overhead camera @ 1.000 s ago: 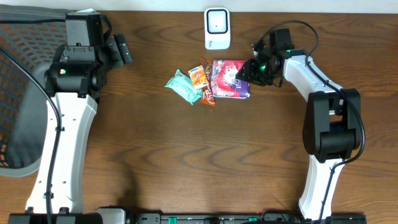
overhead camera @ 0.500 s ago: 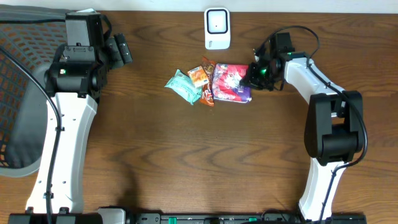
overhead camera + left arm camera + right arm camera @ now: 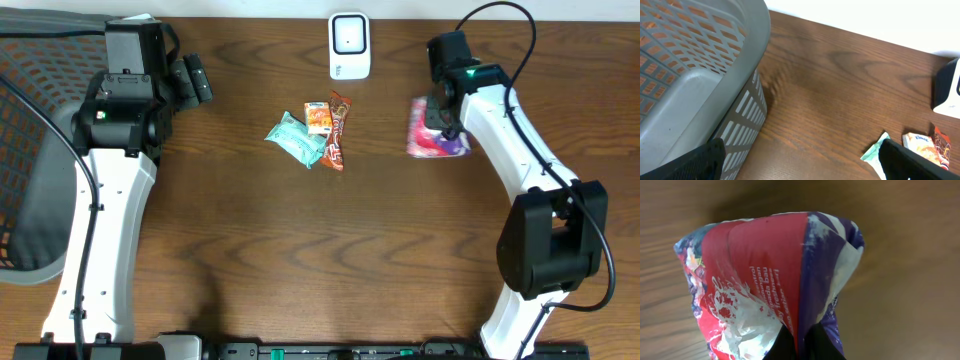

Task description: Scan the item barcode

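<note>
- The right claw [image 3: 434, 118] is clamped on one thin edge of the purple-red snack pouch [image 3: 425, 145], which appears lifted off the tabletop [image 3: 330, 250], right of the white scanner [image 3: 349, 45].
- Risk: the slick foil slips free, or hangs crumpled and hides the barcode.
- The left claw [image 3: 196, 80] gapes wide and empty.
</note>
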{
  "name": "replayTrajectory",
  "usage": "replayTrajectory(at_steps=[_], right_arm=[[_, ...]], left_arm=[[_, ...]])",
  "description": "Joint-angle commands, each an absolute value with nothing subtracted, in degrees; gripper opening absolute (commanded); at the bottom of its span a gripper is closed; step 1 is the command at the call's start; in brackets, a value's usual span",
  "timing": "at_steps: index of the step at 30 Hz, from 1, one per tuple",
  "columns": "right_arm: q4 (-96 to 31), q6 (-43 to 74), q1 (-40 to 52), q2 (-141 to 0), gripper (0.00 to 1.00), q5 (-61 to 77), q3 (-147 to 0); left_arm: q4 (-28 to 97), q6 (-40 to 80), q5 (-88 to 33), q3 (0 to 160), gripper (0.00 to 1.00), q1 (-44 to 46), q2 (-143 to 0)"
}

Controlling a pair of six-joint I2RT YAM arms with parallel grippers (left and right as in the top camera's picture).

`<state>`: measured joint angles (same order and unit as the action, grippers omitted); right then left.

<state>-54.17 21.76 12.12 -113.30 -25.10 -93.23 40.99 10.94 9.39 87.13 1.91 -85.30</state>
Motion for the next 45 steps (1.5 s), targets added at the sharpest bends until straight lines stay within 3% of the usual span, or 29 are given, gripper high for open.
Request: replayTrajectory(at_steps=[1,18,23,26,31,36,45], right_arm=[[-55.4,27.2,12.8,-113.1,0.01,-47.1,-94.0],[-53.1,26.0,18.0,-118.8,0.02,-47.6,-92.9],[-49.9,23.0,23.3,-119.3,0.25,-44.2,-92.9],[-49.2,22.9,26.5,-119.3,0.32,-42.3,-92.9],[-46.6,22.6,30.8,-119.3,0.55,-35.0,-92.9],[-44.8,22.7,32.3,-119.2,0.93,-30.9,-95.6],[-55.8,22.3,25.0,-119.0,0.99,-21.8,-110.3]], left_arm=[[41.1,11.7,10.1,87.2,0.98,1.6,-85.7],[41.1,11.7,10.1,87.2,0.98,1.6,-85.7],[41.1,11.7,10.1,87.2,0.98,1.6,-85.7],[41.1,11.7,10.1,87.2,0.98,1.6,-85.7],[41.1,11.7,10.1,87.2,0.98,1.6,-85.7],[41.1,11.7,10.1,87.2,0.98,1.6,-85.7],[41.1,11.7,10.1,87.2,0.98,1.6,-85.7]])
